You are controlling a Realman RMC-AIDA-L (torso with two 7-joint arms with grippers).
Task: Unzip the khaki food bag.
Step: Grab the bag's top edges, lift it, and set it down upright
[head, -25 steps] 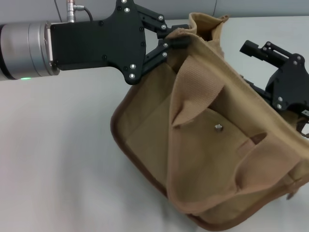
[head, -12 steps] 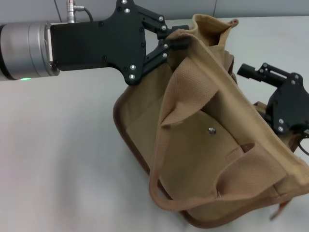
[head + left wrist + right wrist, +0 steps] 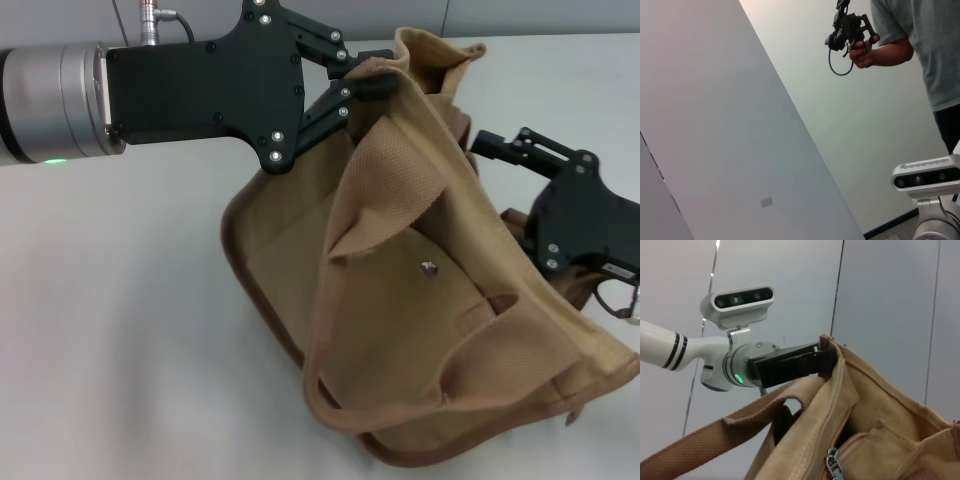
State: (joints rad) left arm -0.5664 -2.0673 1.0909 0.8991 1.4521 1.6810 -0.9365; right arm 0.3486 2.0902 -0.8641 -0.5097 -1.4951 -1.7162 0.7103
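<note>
The khaki food bag [image 3: 400, 300] hangs tilted over the white table [image 3: 120, 330], with its front pocket snap [image 3: 428, 268] facing me. My left gripper [image 3: 365, 82] is shut on the bag's upper corner and holds it up. It also shows in the right wrist view [image 3: 826, 362], clamped on that corner. My right gripper [image 3: 492, 172] is open just beside the bag's top edge, with its lower finger hidden behind the canvas. In the right wrist view the metal zipper pull [image 3: 831, 460] hangs free, with a dark gap in the bag's top [image 3: 880, 425] next to it.
One webbing handle [image 3: 385, 190] flops over the bag's front. The left wrist view shows only a wall [image 3: 740, 125], a person [image 3: 920, 45] holding a device, and a camera head [image 3: 925, 177].
The bag has swung left and its lower part has shifted. My right gripper has moved left and down toward the bag's top. My left gripper has stayed clamped in place.
</note>
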